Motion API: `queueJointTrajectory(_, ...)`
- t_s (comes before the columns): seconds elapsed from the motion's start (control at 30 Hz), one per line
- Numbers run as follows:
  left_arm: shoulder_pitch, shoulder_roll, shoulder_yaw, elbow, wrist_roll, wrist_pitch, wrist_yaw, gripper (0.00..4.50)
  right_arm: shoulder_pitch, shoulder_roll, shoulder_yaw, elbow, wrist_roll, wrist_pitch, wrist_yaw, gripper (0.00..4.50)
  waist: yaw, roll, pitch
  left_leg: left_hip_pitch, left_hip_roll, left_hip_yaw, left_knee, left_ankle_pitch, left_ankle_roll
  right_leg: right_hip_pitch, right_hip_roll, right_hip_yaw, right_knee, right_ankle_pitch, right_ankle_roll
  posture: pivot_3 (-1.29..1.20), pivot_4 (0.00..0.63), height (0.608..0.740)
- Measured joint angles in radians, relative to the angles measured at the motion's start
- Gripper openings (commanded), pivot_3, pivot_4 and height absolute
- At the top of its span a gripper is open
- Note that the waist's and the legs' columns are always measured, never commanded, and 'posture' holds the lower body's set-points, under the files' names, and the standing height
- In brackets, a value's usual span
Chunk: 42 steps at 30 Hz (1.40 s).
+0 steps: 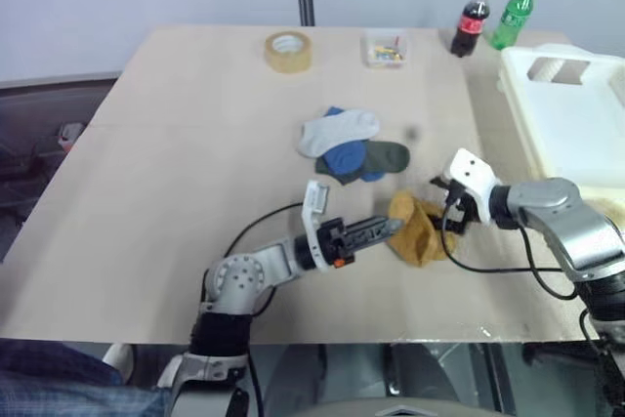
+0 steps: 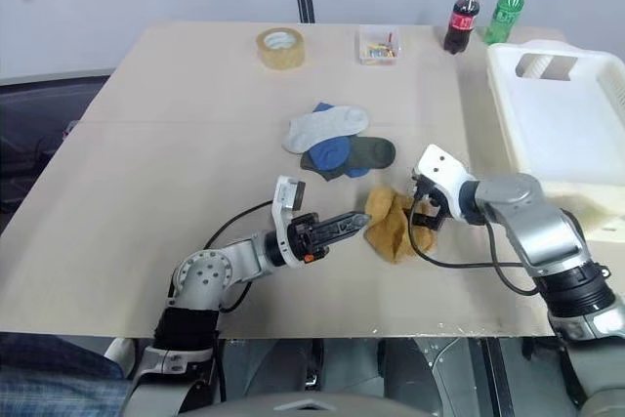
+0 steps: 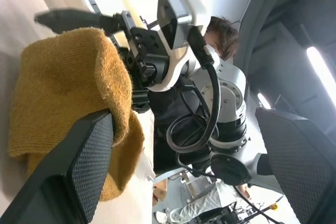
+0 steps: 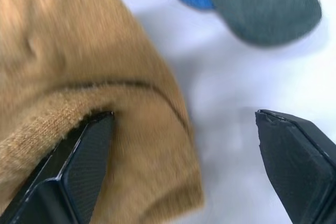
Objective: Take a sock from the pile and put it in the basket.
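Mustard-yellow, the sock point(image 1: 418, 229) lies apart from the pile point(image 1: 350, 144), nearer us, between our left gripper point(image 1: 389, 228) and right gripper point(image 1: 441, 204), both spread wide, one finger of each against it. The basket point(image 1: 576, 114) sits far right.

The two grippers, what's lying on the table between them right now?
A mustard-yellow sock lies crumpled between the left gripper and the right gripper, apart from the pile. Both head views show it; both grippers are open.
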<state>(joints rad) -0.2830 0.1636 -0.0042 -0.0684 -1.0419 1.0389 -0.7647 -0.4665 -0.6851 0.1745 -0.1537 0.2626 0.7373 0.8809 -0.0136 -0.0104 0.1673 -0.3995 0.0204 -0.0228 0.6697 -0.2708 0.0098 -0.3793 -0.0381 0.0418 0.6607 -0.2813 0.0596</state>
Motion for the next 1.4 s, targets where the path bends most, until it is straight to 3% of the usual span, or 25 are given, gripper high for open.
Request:
queueJointTrajectory(0.13,-0.008,-0.006,-0.008,0.001,0.001,0.000,-0.005,4.50,0.043,-0.016,-0.066,-0.003,0.086,0.097,0.013,4.47,0.012,0.000,0.000,-0.001,0.000,-0.001,0.000,0.000,0.000,0.000,-0.002,-0.001,-0.001,0.000,0.000,0.00,0.150,0.740)
queueJointTrajectory(0.43,-0.024,-0.004,-0.033,0.006,0.023,0.000,-0.036,4.50,0.078,-0.061,-0.168,-0.001,0.119,0.180,-0.028,4.47,0.001,0.000,0.000,0.000,-0.001,-0.001,0.000,0.000,0.000,0.000,0.000,-0.001,0.000,0.000,0.000,0.00,0.150,0.740)
queueJointTrajectory(0.73,-0.104,0.048,-0.131,0.078,0.100,0.000,-0.173,4.50,0.123,-0.095,-0.286,-0.003,0.159,0.198,-0.058,4.47,0.002,0.000,0.000,-0.001,-0.003,0.000,0.000,0.000,0.000,0.000,0.000,0.000,0.000,0.000,0.000,0.00,0.150,0.740)
queueJointTrajectory(0.93,-0.171,0.035,-0.204,0.135,0.178,-0.024,-0.234,4.50,0.129,0.032,-0.388,-0.114,0.282,0.203,-0.116,4.47,0.000,0.000,0.000,-0.001,-0.002,0.000,0.000,0.000,0.000,0.000,0.001,0.000,0.000,0.000,0.000,0.00,0.150,0.740)
queueJointTrajectory(1.17,-0.189,0.006,-0.232,0.180,0.247,-0.060,-0.245,4.50,0.242,0.132,-0.372,-0.284,0.394,0.310,-0.216,4.47,0.004,0.001,0.000,-0.002,-0.002,-0.001,0.000,0.000,0.000,0.000,-0.001,-0.001,-0.001,0.000,0.000,0.00,0.150,0.740)
queueJointTrajectory(1.4,-0.190,-0.006,-0.232,0.187,0.274,-0.065,-0.254,4.50,0.291,0.126,-0.364,-0.306,0.444,0.361,-0.249,4.47,0.001,0.001,0.000,0.000,-0.002,-0.001,0.001,0.000,0.000,0.000,0.001,0.000,0.001,0.000,0.000,0.00,0.150,0.740)
